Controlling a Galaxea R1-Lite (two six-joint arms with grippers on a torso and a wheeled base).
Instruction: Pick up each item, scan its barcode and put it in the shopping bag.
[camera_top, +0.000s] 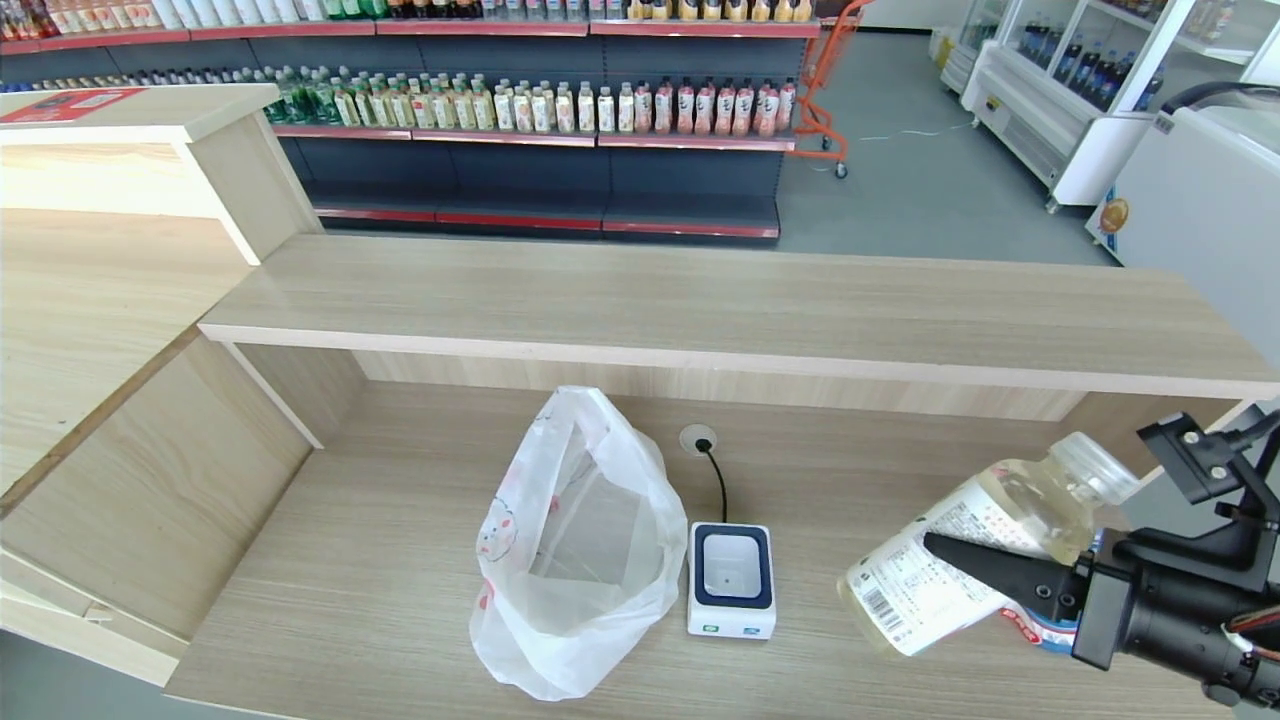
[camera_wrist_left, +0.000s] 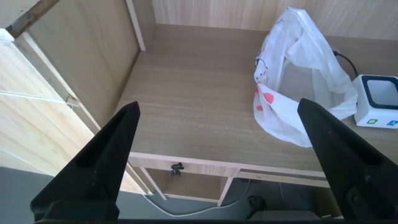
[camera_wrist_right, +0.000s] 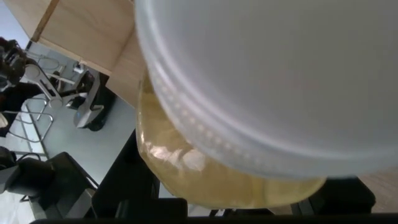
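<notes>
While the bottle (camera_top: 1000, 510) is up in the right tool (camera_top: 945, 562): I judge the step in hand is the scan; bagging is not yet done.
Right tool: clamped on the bottle's mid-body. The bottle is tilted, cap end away, above the surface (camera_top: 380, 580) and well right of the scanner (camera_top: 731, 578).
Left tool (camera_wrist_left: 219, 111): wide open, holding nothing, off the surface's left front edge.
Barcode (camera_top: 880, 605): faces up now. I'd carry it over the scanner window, roll the wrist so it looks down, go slow.
Shopping bag (camera_top: 575, 545): just left of the scanner, mouth open; steer clear of it while scanning.
Hidden: the far finger is behind the bottle, so grip depth is unclear. The cap (camera_wrist_right: 261, 74) sits against the right wrist lens. The bag is plainly empty.
</notes>
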